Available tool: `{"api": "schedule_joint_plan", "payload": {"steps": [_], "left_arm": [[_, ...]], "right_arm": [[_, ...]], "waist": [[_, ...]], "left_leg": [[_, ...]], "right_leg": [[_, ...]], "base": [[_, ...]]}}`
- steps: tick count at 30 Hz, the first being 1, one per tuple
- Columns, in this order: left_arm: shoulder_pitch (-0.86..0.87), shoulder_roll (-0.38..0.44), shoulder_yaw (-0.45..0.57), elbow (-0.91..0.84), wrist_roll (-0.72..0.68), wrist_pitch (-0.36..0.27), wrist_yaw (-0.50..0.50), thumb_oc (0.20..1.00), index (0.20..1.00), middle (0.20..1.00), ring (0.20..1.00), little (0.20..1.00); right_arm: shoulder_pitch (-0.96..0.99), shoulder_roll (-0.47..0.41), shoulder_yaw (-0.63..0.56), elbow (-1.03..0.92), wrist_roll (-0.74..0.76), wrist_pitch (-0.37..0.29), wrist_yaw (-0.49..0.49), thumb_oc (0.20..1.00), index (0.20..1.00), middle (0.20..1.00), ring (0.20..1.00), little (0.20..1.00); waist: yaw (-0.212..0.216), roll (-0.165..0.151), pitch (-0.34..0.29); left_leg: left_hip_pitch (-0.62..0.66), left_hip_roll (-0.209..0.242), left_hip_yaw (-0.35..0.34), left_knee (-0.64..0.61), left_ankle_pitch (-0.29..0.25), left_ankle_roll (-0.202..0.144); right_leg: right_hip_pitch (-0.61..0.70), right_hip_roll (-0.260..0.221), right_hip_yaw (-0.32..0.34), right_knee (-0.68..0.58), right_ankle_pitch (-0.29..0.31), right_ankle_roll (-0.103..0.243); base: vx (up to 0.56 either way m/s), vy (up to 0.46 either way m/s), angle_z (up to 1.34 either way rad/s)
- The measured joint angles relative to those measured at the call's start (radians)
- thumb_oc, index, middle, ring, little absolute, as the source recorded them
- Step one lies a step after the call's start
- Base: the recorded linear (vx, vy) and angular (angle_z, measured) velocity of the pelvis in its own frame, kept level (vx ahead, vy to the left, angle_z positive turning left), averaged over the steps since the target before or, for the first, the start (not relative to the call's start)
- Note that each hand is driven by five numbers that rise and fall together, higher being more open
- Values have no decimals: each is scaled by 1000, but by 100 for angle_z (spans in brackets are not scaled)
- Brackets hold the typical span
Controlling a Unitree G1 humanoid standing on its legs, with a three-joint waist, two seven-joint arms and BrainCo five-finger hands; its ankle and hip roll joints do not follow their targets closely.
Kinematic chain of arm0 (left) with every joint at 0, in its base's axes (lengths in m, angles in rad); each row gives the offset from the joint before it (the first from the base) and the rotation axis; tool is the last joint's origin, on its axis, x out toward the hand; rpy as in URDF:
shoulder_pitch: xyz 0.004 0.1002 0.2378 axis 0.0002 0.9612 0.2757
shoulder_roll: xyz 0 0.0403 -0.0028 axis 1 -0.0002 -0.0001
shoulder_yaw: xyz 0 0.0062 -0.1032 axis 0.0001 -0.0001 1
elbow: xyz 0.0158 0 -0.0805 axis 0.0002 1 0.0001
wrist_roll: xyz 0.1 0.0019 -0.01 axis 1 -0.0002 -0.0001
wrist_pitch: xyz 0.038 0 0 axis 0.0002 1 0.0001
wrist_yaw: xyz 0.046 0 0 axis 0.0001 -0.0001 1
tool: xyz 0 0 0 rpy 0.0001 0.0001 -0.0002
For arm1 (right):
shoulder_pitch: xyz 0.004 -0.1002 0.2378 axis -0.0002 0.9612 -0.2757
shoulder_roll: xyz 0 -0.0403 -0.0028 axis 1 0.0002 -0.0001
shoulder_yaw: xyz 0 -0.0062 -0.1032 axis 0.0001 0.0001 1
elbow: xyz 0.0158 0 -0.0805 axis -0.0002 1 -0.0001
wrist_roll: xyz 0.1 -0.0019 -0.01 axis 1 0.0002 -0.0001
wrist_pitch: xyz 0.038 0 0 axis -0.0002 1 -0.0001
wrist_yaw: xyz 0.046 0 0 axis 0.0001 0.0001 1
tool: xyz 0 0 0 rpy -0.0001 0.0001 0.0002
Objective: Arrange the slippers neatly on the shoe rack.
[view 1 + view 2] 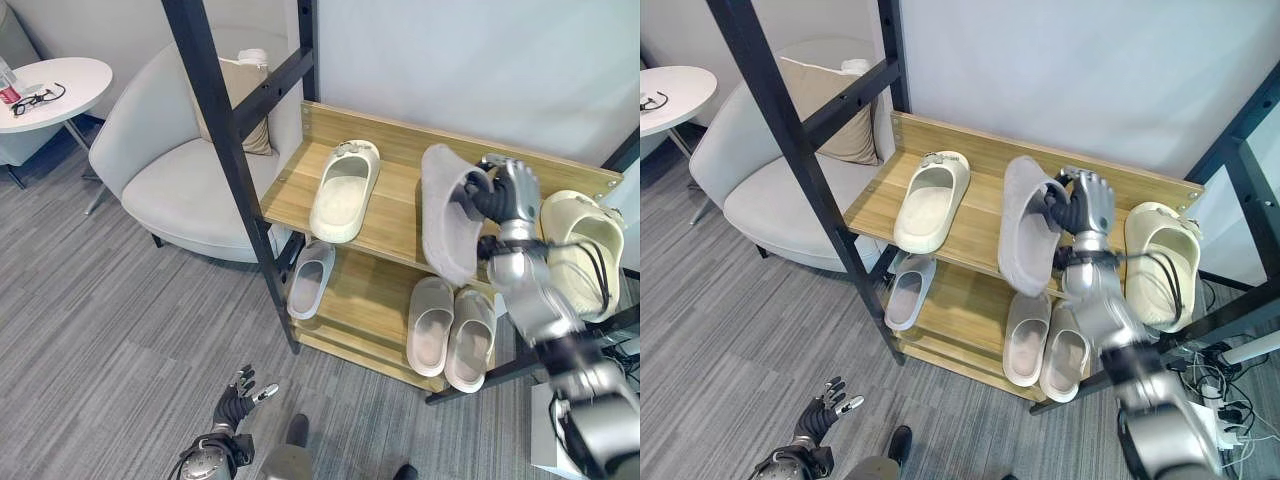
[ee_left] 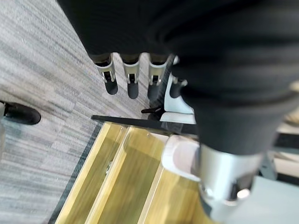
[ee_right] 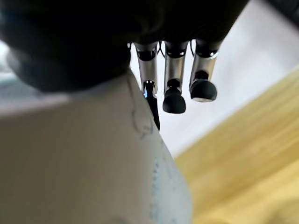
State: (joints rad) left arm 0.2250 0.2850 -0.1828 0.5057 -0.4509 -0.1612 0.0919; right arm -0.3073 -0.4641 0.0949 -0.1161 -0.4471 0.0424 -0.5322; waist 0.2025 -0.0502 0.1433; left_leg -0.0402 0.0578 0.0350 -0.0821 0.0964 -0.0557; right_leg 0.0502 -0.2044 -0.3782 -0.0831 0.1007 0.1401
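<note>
Left eye view shows a grey slipper point(image 1: 447, 212) held up on edge above the top shelf of the wooden shoe rack point(image 1: 291, 193), its sole facing toward nine o'clock. The right hand point(image 1: 503, 192) grasps it at its three o'clock side, dark-tipped fingers curled round the strap and rim. In the right wrist view the pale slipper surface lies close against the palm side, with three fingers point(image 3: 174, 100) reaching past its edge above the wood of the shelf.

At nine o'clock of the held slipper, a cream slipper point(image 1: 346, 189) lies flat on the top shelf, sole down. At three o'clock, a cream clog point(image 1: 583, 250) rests at the shelf's end, behind the right forearm. On the lower shelf, at six o'clock of the held slipper, a pair of beige slippers point(image 1: 452, 332) lies side by side and touching; a single light grey slipper point(image 1: 310, 278) lies at the lower shelf's other end, near the black frame post point(image 1: 224, 130).

Left hand point(image 1: 236, 401) hangs low at seven o'clock over the grey carpet point(image 1: 110, 330), fingers spread and relaxed, holding nothing. A white armchair point(image 1: 170, 160) with a tan cushion point(image 1: 240, 100) stands at ten o'clock of the rack, and a round white side table point(image 1: 60, 85) beyond it.
</note>
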Motion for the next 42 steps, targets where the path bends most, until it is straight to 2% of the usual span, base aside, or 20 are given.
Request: {"api": "schedule_joint_plan", "payload": {"steps": [2,3,4,5,6,8,11,13,15,20,25,28,30,31,32,35,37,39,40,42], "left_arm": [[8,-13,11,-39,1,2,9,1000,1000,1000,1000,1000],[22,-28,25,-73,1,2,9,1000,1000,1000,1000,1000],[4,-45,25,-69,1,4,9,1000,1000,1000,1000,1000],[-1,-48,21,-70,0,6,8,1000,1000,1000,1000,1000],[-1,-46,5,-62,0,22,10,1000,1000,1000,1000,1000],[-1,-51,-22,-59,-1,32,19,1000,1000,1000,1000,1000],[-1,-50,-54,-74,-3,32,39,1000,1000,1000,1000,1000],[-3,-46,-54,-76,-4,30,45,1000,1000,1000,1000,1000],[-16,-38,-53,-85,-5,26,50,1000,1000,1000,1000,1000],[-33,-6,-45,-99,-5,6,53,1000,1000,1000,1000,1000],[-20,2,6,-69,-5,-7,51,1000,1000,1000,1000,1000],[13,-12,65,-104,-10,-11,52,1000,1000,1000,1000,1000],[9,-6,70,-121,-10,-26,54,1000,1000,1000,1000,1000],[7,-3,64,-132,-10,-30,57,1000,1000,1000,1000,1000],[-28,9,30,-157,-9,-49,66,1000,1000,1000,1000,1000],[-169,1,-35,-137,-8,-56,82,1000,1000,1000,1000,1000],[-249,15,-89,-116,-1,-68,96,1000,1000,1000,1000,1000],[-388,11,-139,-101,3,-75,97,1000,1000,1000,1000,1000],[-429,10,-121,-99,6,-83,106,1000,1000,1000,1000,1000],[-439,26,-121,-95,9,-85,118,1000,1000,1000,1000,1000]], "right_arm": [[105,76,-51,-190,55,-21,7,200,200,200,200,200],[145,121,-45,-308,107,-62,16,200,200,200,200,200],[104,109,12,-324,197,-152,38,200,200,200,200,200],[102,128,39,-332,268,-174,62,200,200,200,200,200],[103,187,153,-389,524,-232,137,200,200,200,200,200],[102,221,295,-413,691,-289,212,200,200,200,200,200],[77,270,491,-395,917,-305,321,200,200,200,200,200],[8,279,577,-326,983,-303,378,200,200,200,200,200],[-5,285,602,-282,1018,-299,412,200,200,200,200,200],[-5,272,661,-171,1056,-258,487,200,200,200,200,200],[51,179,674,-121,932,-231,543,200,200,200,200,200],[105,138,650,5,640,-224,550,200,200,200,200,200],[117,119,637,88,510,-201,534,200,200,200,200,200],[112,111,637,123,434,-197,520,200,200,200,200,200],[71,102,639,233,252,-181,472,200,200,200,200,200],[-42,79,644,371,46,-151,395,200,200,200,200,200],[-147,82,652,487,-32,-139,348,200,200,200,200,200],[-282,82,634,629,-107,-93,298,200,200,200,200,200],[-306,78,616,638,-130,-73,259,200,200,200,200,200],[-327,86,596,679,-154,-50,212,200,200,200,200,200]], "waist": [[-19,10,1],[-40,19,2],[-75,28,-2],[-77,27,-3],[-88,27,-5],[-99,28,-7],[-85,20,-13],[-81,17,-14],[-56,12,-19],[-44,-5,-25],[-47,-7,-23],[-48,0,-10],[-45,4,17],[-41,15,36],[-41,25,75],[-29,73,194],[-29,104,251],[-27,140,332],[-22,139,357],[-15,137,358]], "left_leg": [[4,1,3,0,0,0],[5,2,8,0,-1,0],[18,10,21,-1,-3,-2],[22,13,28,-4,-8,-9],[20,21,44,-7,-15,-16],[10,22,46,-6,-17,-10],[6,20,44,-7,-14,-10],[5,21,39,-6,-12,-11],[-4,21,31,-6,-10,-12],[-12,21,7,-1,7,-12],[-10,21,-2,0,6,-12],[-11,22,-2,0,6,-13],[-13,23,-8,0,9,-15],[-20,24,-9,0,15,-15],[-68,27,-22,13,30,-17],[-170,35,-34,105,28,-17],[-241,37,-57,177,17,-17],[-318,31,-89,239,-9,-20],[-338,23,-102,244,-3,-19],[-352,15,-117,256,-5,-18]], "right_leg": [[2,1,6,0,-1,0],[0,2,12,0,-1,0],[3,7,27,0,1,-1],[3,7,33,0,-2,-3],[-11,11,52,0,-9,2],[-21,10,54,0,-5,-3],[-22,8,52,0,-1,-7],[-21,9,47,0,-1,-8],[-20,10,39,0,0,-8],[-16,12,15,0,5,-11],[-4,13,-5,0,-1,-6],[-5,15,-6,0,-2,-6],[-6,16,-7,0,-2,-6],[-15,16,-7,1,-2,-5],[-56,20,-9,9,0,-7],[-143,15,-12,94,-3,-20],[-214,1,-13,190,-30,-38],[-300,-29,-28,323,-98,-55],[-329,-43,-32,371,-118,-55],[-351,-63,-36,412,-143,-54]], "base": [[-18,-32,-7],[-39,-39,-23],[-50,-46,-26],[-69,-55,-41],[-50,-39,-30],[-38,-38,-9],[-51,-49,5],[-61,-46,6],[-53,-40,12],[-24,-13,14],[-32,-7,10],[-85,0,0],[-203,4,0],[-300,9,3],[-316,14,10],[-349,38,12],[-189,44,15],[-57,42,39],[-53,53,42],[-25,29,24]]}}
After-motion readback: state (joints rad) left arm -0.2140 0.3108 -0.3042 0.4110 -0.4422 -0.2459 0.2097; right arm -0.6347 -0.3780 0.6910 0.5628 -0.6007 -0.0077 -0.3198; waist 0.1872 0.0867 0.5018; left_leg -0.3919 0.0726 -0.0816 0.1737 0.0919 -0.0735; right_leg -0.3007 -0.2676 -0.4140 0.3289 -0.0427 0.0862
